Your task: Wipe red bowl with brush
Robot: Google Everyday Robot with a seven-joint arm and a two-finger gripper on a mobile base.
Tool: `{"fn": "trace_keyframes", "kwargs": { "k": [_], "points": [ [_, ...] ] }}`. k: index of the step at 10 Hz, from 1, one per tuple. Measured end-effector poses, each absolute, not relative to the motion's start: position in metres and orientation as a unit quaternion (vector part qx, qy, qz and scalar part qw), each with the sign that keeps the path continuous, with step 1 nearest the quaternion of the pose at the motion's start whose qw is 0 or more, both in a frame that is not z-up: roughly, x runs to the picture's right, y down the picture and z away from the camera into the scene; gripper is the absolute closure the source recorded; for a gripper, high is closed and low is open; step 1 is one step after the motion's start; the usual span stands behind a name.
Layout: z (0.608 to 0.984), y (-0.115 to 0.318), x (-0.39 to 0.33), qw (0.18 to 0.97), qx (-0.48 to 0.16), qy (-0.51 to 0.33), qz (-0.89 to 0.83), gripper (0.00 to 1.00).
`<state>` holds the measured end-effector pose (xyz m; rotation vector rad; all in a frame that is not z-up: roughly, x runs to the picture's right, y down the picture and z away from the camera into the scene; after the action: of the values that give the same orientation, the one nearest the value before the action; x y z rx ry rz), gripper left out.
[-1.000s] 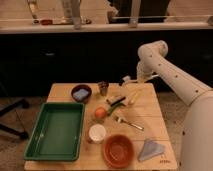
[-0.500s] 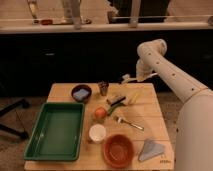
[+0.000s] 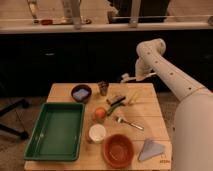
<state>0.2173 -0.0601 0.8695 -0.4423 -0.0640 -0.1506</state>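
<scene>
The red bowl (image 3: 118,150) sits at the front of the wooden table (image 3: 150,120), just right of a white cup (image 3: 97,133). A slim pale thing lies at the back right of the table beside a dark block (image 3: 119,98). My gripper (image 3: 125,78) hangs above the table's back edge, far from the red bowl. Whether it holds anything is hard to make out, and I can't tell where the brush is.
A green tray (image 3: 55,131) fills the left of the table. A maroon bowl (image 3: 81,93) holding something blue and a metal cup (image 3: 103,88) stand at the back. An orange (image 3: 100,113), a green-handled tool (image 3: 114,107), a fork (image 3: 130,123) and a grey cloth (image 3: 151,149) lie around.
My gripper has drifted slightly to the left above the table's back edge. Nothing on the table has moved.
</scene>
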Motion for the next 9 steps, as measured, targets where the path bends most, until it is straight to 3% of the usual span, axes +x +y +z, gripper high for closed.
{"fn": "trace_keyframes", "kwargs": {
  "k": [9],
  "points": [
    [0.836,-0.026,0.216,0.959,-0.264,-0.034,-0.096,0.98]
  ]
}}
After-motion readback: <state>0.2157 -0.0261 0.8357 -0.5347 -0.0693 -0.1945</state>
